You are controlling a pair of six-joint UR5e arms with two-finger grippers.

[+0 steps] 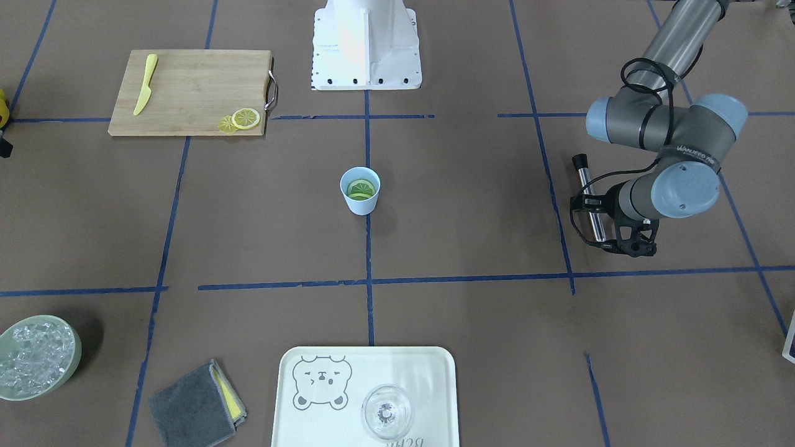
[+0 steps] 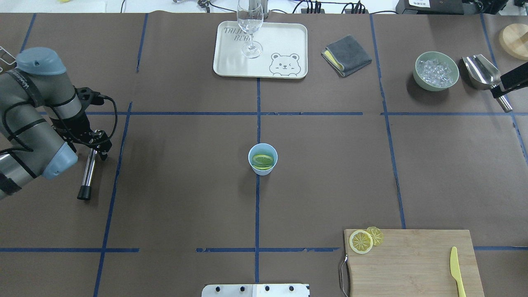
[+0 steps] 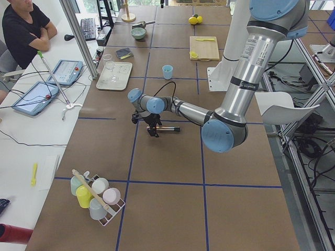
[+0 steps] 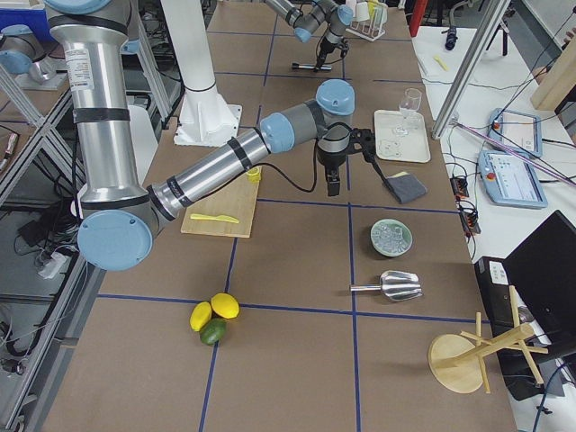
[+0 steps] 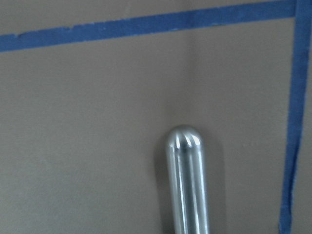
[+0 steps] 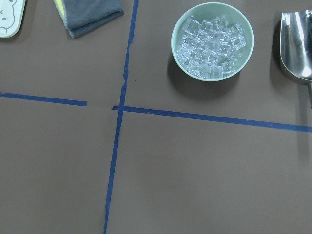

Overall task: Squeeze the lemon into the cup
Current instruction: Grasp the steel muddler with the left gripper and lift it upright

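Note:
The light-blue cup (image 2: 262, 159) stands upright at the table's middle, also in the front view (image 1: 360, 191). Lemon slices lie inside it. Two more lemon slices (image 2: 361, 241) lie overlapping on a corner of the wooden board (image 2: 412, 260). My left gripper (image 2: 98, 144) is far left of the cup, low over one end of a steel rod (image 2: 88, 169) with a black tip. I cannot tell whether it grips the rod. My right gripper (image 2: 507, 82) shows only partly at the right edge, above the scoop; it is open.
A yellow plastic knife (image 2: 456, 272) lies on the board. At the far side are a white bear tray (image 2: 284, 41) with a clear stemmed glass (image 2: 250, 29), a grey cloth (image 2: 346, 55), a green bowl of ice (image 2: 436, 71) and a metal scoop (image 2: 480, 72).

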